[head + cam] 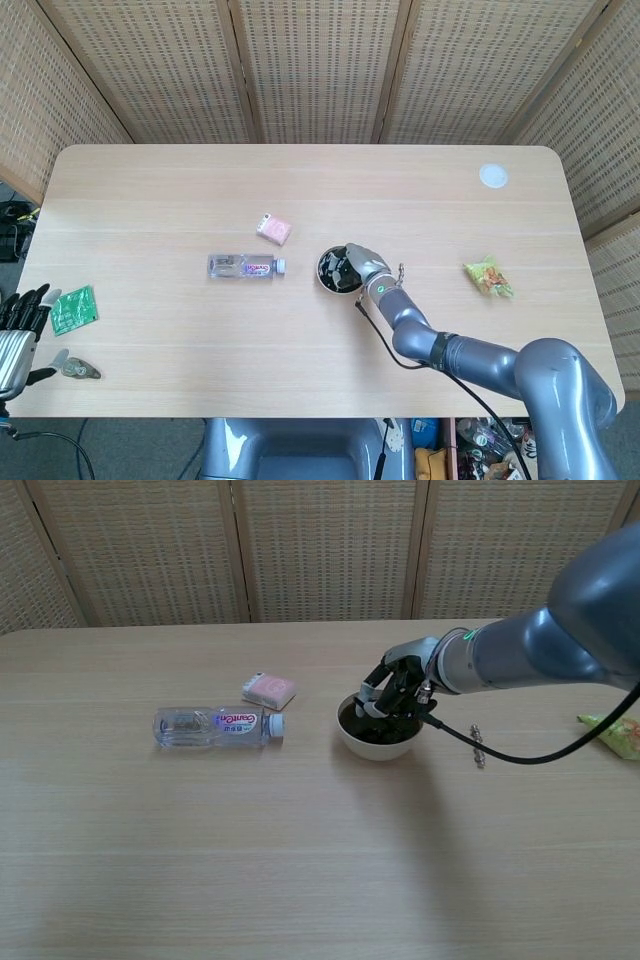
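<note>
A white bowl (334, 270) (378, 742) with a dark inside stands mid-table. My right hand (364, 264) (398, 686) is at its right rim, fingers curled down into the bowl. Left of the bowl lies a clear water bottle (245, 266) (214, 726), cap toward the bowl. A pink packet (273, 229) (269, 690) lies just behind it. My left hand (15, 335) hangs off the table's left front corner, fingers apart and holding nothing, beside a green packet (72, 308).
A thin metal bit (477, 748) lies right of the bowl. A green snack bag (488, 277) (612, 730) sits further right, a white disc (493, 176) at the far right back. A small grey object (76, 370) lies by the left front edge.
</note>
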Available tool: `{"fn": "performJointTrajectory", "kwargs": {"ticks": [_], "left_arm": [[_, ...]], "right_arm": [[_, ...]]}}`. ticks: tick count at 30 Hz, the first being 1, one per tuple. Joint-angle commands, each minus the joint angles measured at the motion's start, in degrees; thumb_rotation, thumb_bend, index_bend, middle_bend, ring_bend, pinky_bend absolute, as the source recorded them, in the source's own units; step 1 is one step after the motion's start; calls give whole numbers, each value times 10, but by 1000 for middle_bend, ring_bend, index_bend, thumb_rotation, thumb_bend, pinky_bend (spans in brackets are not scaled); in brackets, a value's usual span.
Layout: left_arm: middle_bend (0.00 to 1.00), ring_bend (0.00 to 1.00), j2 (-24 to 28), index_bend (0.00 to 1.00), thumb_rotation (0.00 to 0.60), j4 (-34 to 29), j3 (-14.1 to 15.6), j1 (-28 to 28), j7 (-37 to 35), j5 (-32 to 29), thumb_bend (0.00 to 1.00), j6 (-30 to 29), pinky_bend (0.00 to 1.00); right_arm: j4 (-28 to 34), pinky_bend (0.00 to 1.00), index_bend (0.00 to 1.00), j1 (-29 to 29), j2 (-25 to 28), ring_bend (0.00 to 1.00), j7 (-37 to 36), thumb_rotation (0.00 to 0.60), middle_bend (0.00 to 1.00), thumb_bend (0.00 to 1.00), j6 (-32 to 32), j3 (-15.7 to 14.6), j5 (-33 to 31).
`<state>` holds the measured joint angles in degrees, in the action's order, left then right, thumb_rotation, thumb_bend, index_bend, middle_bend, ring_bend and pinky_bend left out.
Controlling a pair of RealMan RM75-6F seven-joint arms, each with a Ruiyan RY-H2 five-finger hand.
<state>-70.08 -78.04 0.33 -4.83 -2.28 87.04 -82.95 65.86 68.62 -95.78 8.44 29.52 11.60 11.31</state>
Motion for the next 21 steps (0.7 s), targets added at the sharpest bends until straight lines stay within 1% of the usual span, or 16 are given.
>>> {"fn": "performJointTrajectory", "kwargs": {"ticks": [1,11,16,21], "left_arm": [[0,0,0,0,600,1,0,1,0,-1,307,0,0],[0,0,-1,0,600,3,0,1,-1,-2,308,1,0],[0,0,-1,0,600,1,0,-1,1,0,308,3,0],[0,0,-1,0,600,-3,0,-4,4,4,307,3,0]], "right_arm": [[-16,1000,622,7,-10,974,-1,600,942,726,1,3,-3],[-52,1000,623,11,-18,974,0,600,942,726,10,8,-15],[-30,1000,622,1,-1,974,1,600,943,726,10,5,-16],[22,1000,623,-11,22,974,-6,600,943,726,10,8,0]]}}
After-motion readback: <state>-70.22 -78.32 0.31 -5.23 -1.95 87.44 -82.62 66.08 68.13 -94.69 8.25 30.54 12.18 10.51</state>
